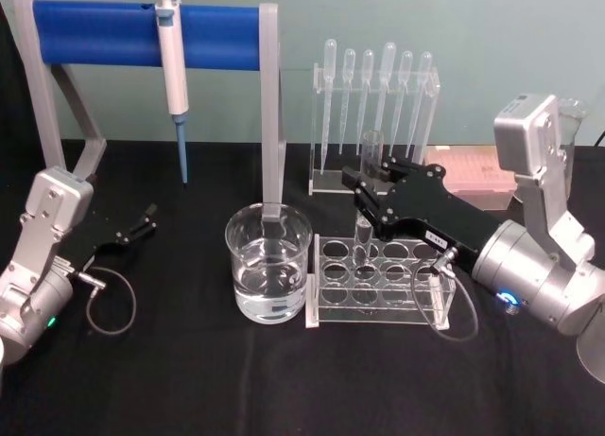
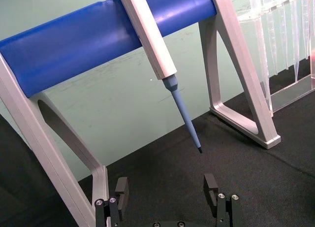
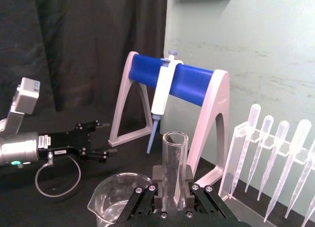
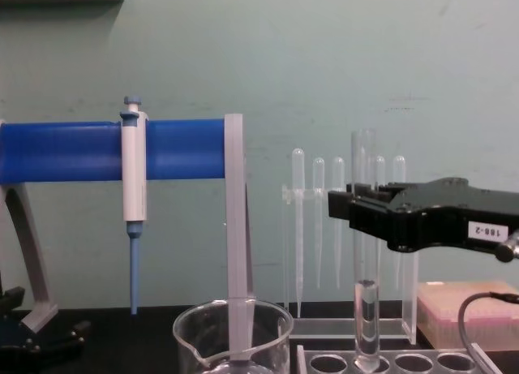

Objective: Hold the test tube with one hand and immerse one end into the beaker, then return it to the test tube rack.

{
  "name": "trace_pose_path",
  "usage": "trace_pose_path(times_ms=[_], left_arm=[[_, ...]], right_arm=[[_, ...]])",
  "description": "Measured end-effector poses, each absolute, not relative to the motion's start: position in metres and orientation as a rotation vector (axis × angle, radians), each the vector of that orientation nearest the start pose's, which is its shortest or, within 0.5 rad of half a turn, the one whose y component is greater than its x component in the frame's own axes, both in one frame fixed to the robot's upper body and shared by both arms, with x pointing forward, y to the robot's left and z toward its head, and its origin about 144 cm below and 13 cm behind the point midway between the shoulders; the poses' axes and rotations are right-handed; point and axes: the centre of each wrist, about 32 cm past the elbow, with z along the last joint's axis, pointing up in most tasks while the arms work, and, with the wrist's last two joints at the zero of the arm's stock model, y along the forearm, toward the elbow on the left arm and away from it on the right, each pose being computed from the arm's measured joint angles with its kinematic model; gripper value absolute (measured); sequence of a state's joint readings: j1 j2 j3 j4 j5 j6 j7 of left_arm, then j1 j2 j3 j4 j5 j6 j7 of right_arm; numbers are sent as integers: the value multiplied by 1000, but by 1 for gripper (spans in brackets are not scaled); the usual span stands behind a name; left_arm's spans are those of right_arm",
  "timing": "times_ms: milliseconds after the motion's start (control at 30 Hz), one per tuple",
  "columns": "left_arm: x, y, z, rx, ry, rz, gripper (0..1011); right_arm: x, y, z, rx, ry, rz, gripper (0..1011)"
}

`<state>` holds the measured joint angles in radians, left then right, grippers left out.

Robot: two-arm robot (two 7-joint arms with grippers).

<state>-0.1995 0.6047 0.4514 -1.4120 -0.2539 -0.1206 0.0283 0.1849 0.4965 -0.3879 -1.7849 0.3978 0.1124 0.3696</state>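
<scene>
A black cloth covers the table (image 1: pixel 189 379), with a pale green wall behind. The test tube (image 4: pixel 365 252) is held upright in the right gripper (image 1: pixel 364 192), whose fingers are closed on its upper part — its rim stands above them and its rounded end hangs below, at or just in a back-row hole of the clear rack (image 1: pixel 378 283); whether it touches the rack cannot be told. Liquid is seen in the tube's lower part. The beaker (image 1: pixel 268 262), partly filled with clear liquid, stands below and to the left of the right gripper, just beside the rack. Behind the gripper a row of plastic droppers (image 1: pixel 376 95) hangs in a clear stand. Farther left a white-and-blue pipette (image 1: pixel 172 86) hangs from a blue-barred stand (image 1: pixel 95 34). The left gripper (image 1: pixel 142 223) rests low near the table, well apart from the beaker, with its fingers (image 2: pixel 211 187) spread and nothing between them.
</scene>
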Motion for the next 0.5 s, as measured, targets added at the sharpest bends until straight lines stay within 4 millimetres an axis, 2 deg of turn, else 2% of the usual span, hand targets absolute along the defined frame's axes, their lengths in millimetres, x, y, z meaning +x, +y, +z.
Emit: trace_pose_path(times_ms=[500], left_arm=[[489, 310, 1140, 304, -285, 1248, 1000]], right_arm=[[472, -232, 1227, -59, -113, -789, 229]])
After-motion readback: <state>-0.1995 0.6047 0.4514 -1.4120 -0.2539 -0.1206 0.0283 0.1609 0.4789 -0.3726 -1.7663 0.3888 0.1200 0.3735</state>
